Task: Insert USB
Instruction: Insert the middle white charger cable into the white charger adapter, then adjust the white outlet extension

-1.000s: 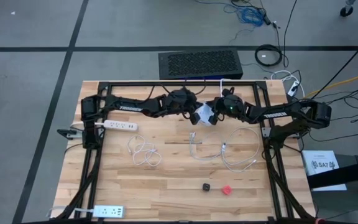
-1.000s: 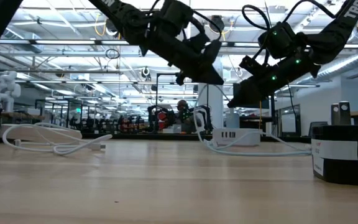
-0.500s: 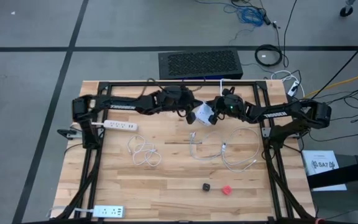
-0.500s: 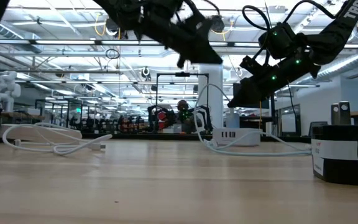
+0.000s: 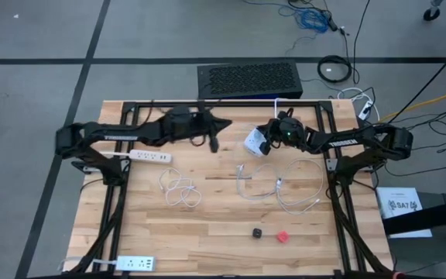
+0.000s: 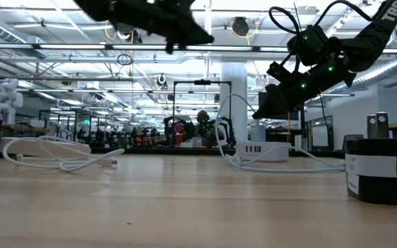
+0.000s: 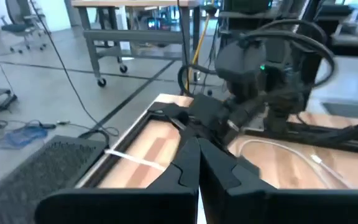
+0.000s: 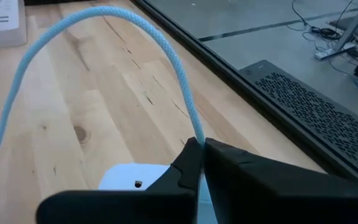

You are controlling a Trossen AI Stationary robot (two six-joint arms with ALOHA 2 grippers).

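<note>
The left claw (image 5: 214, 144), closed and empty, has swung away from the white charger (image 5: 255, 142); the right claw (image 5: 268, 143), closed on its cable, stays beside it, so insertion looks finished

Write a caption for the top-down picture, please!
Right pincer holds the white charger's cable; left pincer hovers shut, cables lying on the wooden table.

Two white power strips (image 5: 150, 156) (image 5: 134, 263), one black cube (image 5: 257, 232), one red cube (image 5: 282, 236)
</note>
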